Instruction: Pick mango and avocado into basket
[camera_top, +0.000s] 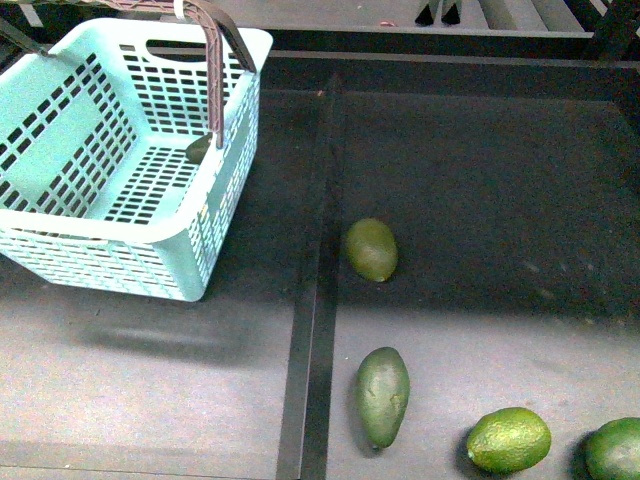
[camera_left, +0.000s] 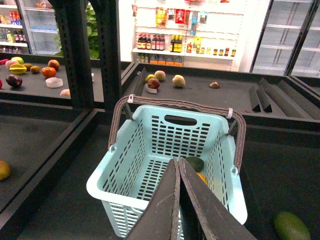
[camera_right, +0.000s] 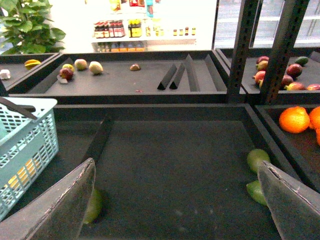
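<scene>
Seemingly the task is close to done, since both fruits appear to lie in the basket already. Nearest in the front view, two dull green oval fruits (camera_top: 383, 394) rest on the dark surface (camera_top: 480, 200) just right of the black divider (camera_top: 312, 300), with two brighter lime-green bumpy fruits (camera_top: 509, 439) near the lower right corner; these look like distractors, though the dull ones resemble avocados too. Neither arm shows in the front view. The left gripper (camera_left: 178, 172) is clenched, its jaws pressed together with nothing between them, and it hangs over the basket (camera_left: 145, 197). Just past its tip, inside the basket, a dark green rounded shape is most likely the avocado (camera_left: 195, 163), and touching it a sliver of orange is probably the mango (camera_left: 201, 176), largely hidden by the gripper. The front view confirms only a dark fruit low against the basket's far wall, beside the brown handle (camera_top: 214, 80). The right gripper (camera_right: 177, 195) is spread wide and empty, hovering above the bare surface with green fruits near each finger. Farther back stand shelves of other produce and bottles. What seems left is pulling the arms clear.
</scene>
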